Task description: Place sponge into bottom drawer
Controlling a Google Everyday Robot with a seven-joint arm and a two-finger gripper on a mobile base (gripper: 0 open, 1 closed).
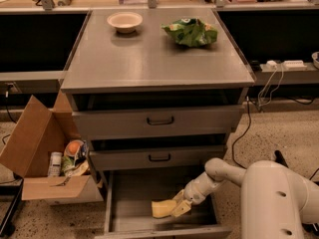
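Observation:
The yellow sponge [162, 208] lies low inside the open bottom drawer [130, 193], near its middle, resting on or just above the grey floor. My gripper [178, 205] reaches down into the drawer from the right, on the end of the white arm [219, 176]. Its pale fingers [181, 207] sit around the sponge's right end, touching it. The two upper drawers with black handles are shut.
A pale bowl [124, 21] and a green snack bag [190, 32] sit on the cabinet top. An open cardboard box [42, 156] with bottles and packets stands left of the cabinet. Cables and a power strip [284, 63] lie to the right.

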